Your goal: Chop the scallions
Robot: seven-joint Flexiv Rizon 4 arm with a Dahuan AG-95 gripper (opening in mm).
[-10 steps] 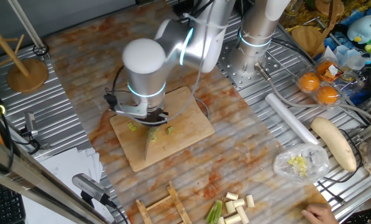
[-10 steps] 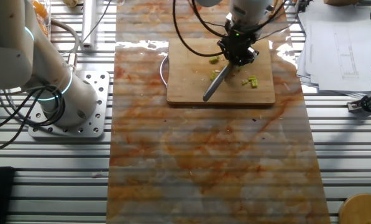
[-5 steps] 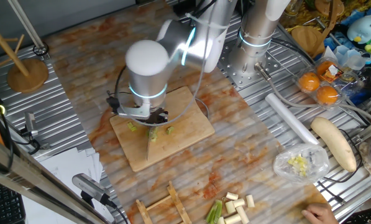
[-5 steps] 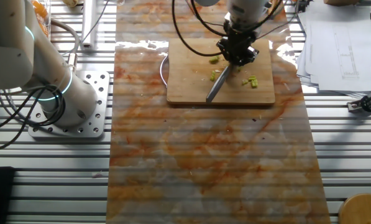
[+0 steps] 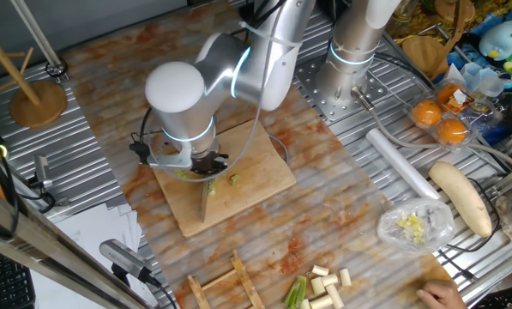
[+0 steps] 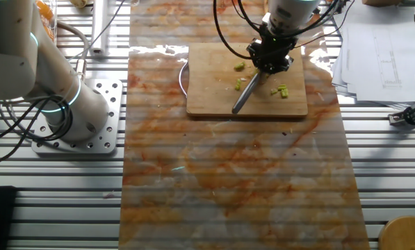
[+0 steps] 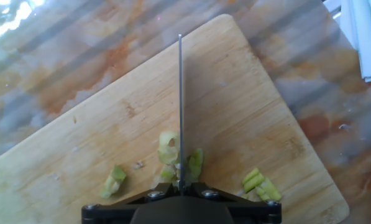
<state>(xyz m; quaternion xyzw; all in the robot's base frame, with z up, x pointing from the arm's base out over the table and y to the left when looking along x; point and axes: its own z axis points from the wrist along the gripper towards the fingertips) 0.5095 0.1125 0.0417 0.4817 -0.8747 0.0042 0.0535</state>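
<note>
A wooden board carries small chopped green scallions. My gripper stands over the board's middle, shut on a knife whose blade points toward the near edge. In the hand view the thin blade runs straight up from the gripper, edge down between scallion pieces on its left and right. More bits lie near the board edge. The other fixed view shows the gripper, the knife and bits. Uncut scallion stalks lie off the board at the table's front.
A large pale banana-shaped vegetable, a plastic bag of chopped bits, a white roll and oranges sit at the right. A second arm's base, a wooden stand and papers border the mat.
The arm has tilted a little sideways over the board, but the knife has stayed in place; the blade is still among the scallion bits. The bits lie where they were.
</note>
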